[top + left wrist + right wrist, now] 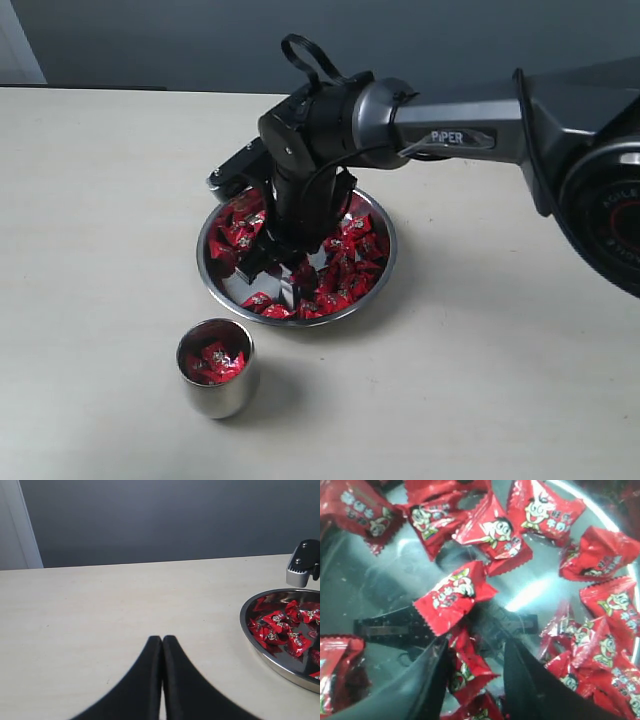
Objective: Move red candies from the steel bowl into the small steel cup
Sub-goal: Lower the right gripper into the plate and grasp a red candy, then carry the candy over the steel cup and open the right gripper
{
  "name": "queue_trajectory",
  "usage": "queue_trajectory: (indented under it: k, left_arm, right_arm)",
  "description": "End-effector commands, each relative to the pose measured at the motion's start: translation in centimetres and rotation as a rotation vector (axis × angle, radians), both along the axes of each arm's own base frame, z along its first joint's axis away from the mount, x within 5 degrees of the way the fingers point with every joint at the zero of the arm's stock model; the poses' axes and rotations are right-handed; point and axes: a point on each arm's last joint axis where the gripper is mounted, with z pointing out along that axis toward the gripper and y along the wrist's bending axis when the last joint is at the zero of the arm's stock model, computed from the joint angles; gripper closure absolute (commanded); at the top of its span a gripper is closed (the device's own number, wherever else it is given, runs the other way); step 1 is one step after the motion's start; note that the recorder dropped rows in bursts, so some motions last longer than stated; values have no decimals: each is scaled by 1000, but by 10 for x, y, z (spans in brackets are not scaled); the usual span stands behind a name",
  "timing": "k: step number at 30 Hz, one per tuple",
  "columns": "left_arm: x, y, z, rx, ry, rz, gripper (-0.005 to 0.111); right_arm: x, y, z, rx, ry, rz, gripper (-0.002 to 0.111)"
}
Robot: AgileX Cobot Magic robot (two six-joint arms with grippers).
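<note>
The steel bowl (386,262) sits mid-table with many red candies (352,268) in it. My right gripper (272,276) reaches down into the bowl's near-left part. In the right wrist view its jaws (477,645) stand apart, open, low over the bowl floor (365,580). One red candy (467,669) lies between them against one finger, with a gap to the other. The small steel cup (217,388) stands in front of the bowl, with a few red candies (213,362) inside. My left gripper (162,639) is shut and empty over bare table, left of the bowl (248,632).
The right arm (470,125) stretches in from the right edge above the table. Its wrist block (304,564) shows behind the bowl in the left wrist view. Light table surface surrounds the bowl and cup; a grey wall stands behind.
</note>
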Motion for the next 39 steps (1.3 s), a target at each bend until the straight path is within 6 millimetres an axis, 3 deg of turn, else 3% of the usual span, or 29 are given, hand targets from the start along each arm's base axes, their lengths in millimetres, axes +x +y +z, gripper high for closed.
queue_trajectory:
  k: [1,4,5,6,8,11,17,21,25,31,39]
  left_arm:
    - [0,0,0,-4,-8,4,106]
    - [0,0,0,-4,-8,4,106]
    - [0,0,0,-4,-8,4,106]
    - [0,0,0,-4,-8,4,106]
    - [0,0,0,-4,-8,4,106]
    - [0,0,0,-4,-8,4,106]
    - [0,0,0,-4,-8,4,106]
    - [0,0,0,-1,-8,4,106]
    - [0,0,0,-1,-8,4,106]
    - [0,0,0,-1,-8,4,106]
    - [0,0,0,-1,-8,4,106]
  right_arm:
    - [3,-2,-14,-26,13,-1,71]
    - [2,-3,-17,-33,21,-1,76]
    - [2,-3,-16,-33,20,-1,83]
    - [2,-3,-12,-29,17,-5,99]
    - [1,-5,2,-21,11,-21,109]
    - [-7,-8,37,22,21,-47,109]
    - [-30,-2,88,210,118,29,109]
    - [-51,2,111,317,239,158,109]
    - [-67,4,111,319,373,259,109]
    - [-89,15,99,282,400,353,107]
    - [-92,23,93,304,340,368,70]
